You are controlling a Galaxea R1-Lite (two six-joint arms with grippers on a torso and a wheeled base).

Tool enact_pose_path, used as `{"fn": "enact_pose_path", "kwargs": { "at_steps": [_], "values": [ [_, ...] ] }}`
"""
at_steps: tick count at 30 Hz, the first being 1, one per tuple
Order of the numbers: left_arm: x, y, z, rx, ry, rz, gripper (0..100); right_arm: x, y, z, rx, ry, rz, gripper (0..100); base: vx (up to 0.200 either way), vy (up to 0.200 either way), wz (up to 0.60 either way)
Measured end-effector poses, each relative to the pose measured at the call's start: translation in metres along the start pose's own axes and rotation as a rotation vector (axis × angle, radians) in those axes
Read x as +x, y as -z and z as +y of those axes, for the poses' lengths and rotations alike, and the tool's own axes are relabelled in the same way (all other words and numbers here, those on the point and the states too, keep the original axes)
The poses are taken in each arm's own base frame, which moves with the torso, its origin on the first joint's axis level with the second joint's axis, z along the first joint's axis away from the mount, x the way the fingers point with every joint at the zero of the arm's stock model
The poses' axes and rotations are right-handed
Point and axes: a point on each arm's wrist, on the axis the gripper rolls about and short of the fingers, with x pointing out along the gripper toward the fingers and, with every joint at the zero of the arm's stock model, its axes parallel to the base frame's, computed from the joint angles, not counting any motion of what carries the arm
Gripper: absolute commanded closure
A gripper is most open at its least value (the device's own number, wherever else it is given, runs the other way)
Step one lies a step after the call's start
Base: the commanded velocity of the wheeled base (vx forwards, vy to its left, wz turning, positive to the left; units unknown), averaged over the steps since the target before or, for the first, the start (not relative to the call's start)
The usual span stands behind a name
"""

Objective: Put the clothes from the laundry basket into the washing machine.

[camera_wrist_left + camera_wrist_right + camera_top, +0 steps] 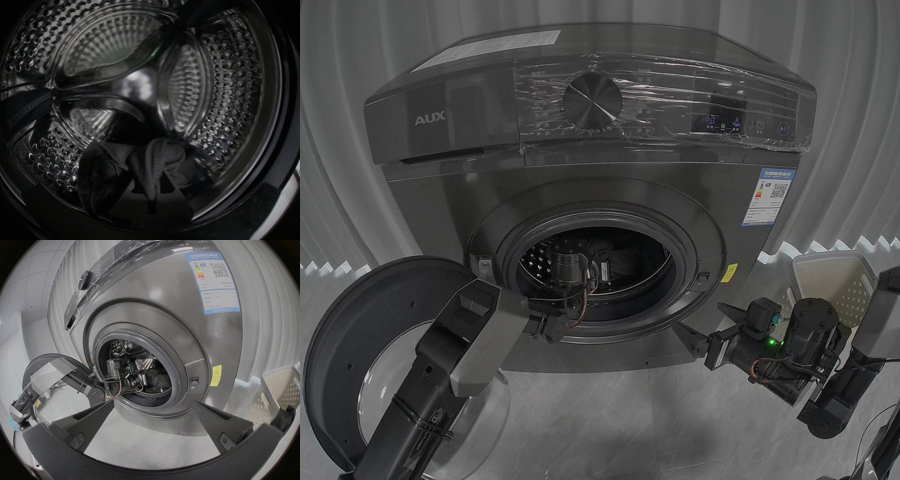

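The grey washing machine (600, 187) stands with its round door (362, 325) swung open to the left. My left arm reaches through the opening, and the left gripper (153, 190) sits low inside the perforated drum (231, 93), its fingers closed together on a dark garment (150, 159) that drapes over them. From the right wrist view, dark clothes (157, 379) lie in the drum beyond that arm. My right gripper (700, 319) hovers open and empty in front of the machine's lower right (151, 404). The white laundry basket (837, 281) stands to the right.
A dark piece of cloth (282, 421) hangs at the basket's near edge (281, 387). Pale curtains surround the machine. The open door (47, 365) takes up the floor on the left, and grey tiled floor (612, 419) lies in front.
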Motion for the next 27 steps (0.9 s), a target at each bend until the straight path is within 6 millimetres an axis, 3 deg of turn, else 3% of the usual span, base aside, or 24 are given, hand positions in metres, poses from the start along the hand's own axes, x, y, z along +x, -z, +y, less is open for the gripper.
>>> {"fn": "enact_pose_path", "kwargs": {
  "at_steps": [8,9,21,27],
  "values": [
    [0.004,0.005,0.009,-0.007,-0.016,-0.003,100,0.0,0.0,0.0,-0.001,-0.001,0.0,0,0.0,0.0,0.0],
    [0.004,0.005,0.009,-0.007,-0.017,-0.003,0,0.0,0.0,0.0,-0.001,-0.001,0.0,0,0.0,0.0,0.0],
    [0.002,-0.003,0.003,-0.017,-0.01,-0.011,0,0.0,0.0,0.0,-0.001,0.0,0.002,0,0.0,0.0,0.0],
    [-0.013,-0.008,-0.003,-0.003,0.001,0.038,0,0.0,0.0,-0.001,-0.001,0.003,0.002,0,0.0,0.0,0.0]
  ]
}}
